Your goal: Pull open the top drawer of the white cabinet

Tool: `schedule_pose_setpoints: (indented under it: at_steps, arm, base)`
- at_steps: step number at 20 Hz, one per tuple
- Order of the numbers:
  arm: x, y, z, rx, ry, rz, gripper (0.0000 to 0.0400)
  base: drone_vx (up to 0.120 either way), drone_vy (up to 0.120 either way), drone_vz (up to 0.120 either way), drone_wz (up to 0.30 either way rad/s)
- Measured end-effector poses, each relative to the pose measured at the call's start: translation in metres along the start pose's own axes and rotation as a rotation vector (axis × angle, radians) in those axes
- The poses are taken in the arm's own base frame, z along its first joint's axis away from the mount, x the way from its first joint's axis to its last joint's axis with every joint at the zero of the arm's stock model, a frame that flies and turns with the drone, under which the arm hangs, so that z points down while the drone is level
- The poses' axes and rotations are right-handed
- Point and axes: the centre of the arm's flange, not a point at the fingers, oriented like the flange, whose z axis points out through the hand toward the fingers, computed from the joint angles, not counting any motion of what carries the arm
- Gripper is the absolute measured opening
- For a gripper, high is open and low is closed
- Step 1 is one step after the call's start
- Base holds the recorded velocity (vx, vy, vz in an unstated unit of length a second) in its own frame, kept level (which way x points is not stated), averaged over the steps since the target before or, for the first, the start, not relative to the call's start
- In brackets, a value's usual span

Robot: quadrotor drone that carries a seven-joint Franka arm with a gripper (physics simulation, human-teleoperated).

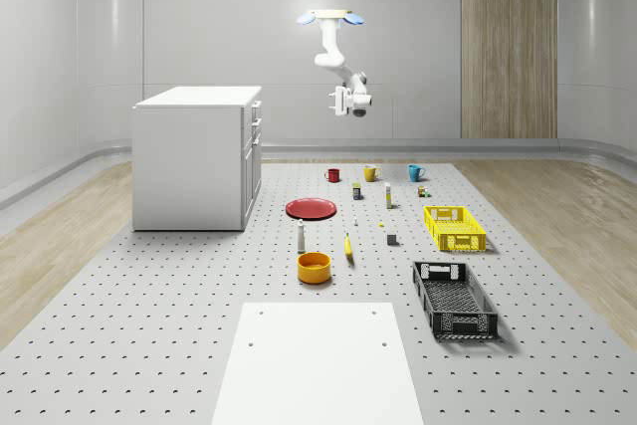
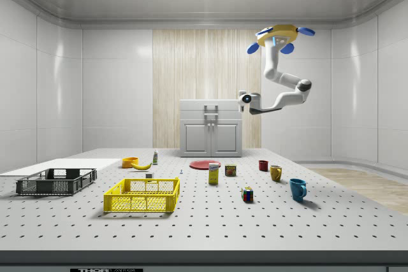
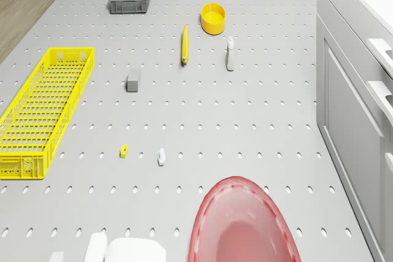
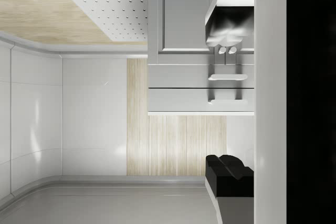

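The white cabinet [image 1: 197,158] stands at the whole-scene view's left, its drawers stacked on the face that looks right. Its top drawer [image 2: 211,106] is shut, with a bar handle [image 2: 211,107] across it. The drone [image 1: 331,18] hovers high above the floor, to the right of the cabinet's front. Its arm hangs down and bends toward the cabinet. The gripper [image 1: 344,102] is level with the cabinet's top and well apart from its front. In the wrist view the top drawer's handle [image 4: 227,102] lies between the two dark fingers [image 4: 229,174]; the gripper [image 4: 229,100] is open and holds nothing.
Below the drone lie a red plate [image 1: 312,208], three mugs [image 1: 370,173], small boxes, a banana [image 1: 348,246], a bottle [image 1: 301,237] and an orange bowl [image 1: 314,267]. A yellow crate [image 1: 454,227] and a black crate [image 1: 454,299] sit to the right. A white mat [image 1: 318,360] lies in front.
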Motion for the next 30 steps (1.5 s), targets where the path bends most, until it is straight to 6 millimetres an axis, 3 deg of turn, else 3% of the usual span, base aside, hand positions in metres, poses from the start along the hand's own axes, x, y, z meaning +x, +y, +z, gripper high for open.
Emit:
schedule_pose_setpoints:
  at_steps: [22,30]
  arm:
    - [0.0000,0.0000,0.0000,0.000,0.000,0.000,0.0305]
    - [0.0000,0.0000,0.0000,0.000,0.000,0.000,0.0305]
  base:
    - [0.118,0.000,0.007,0.000]
    - [0.085,-0.110,0.000,0.000]
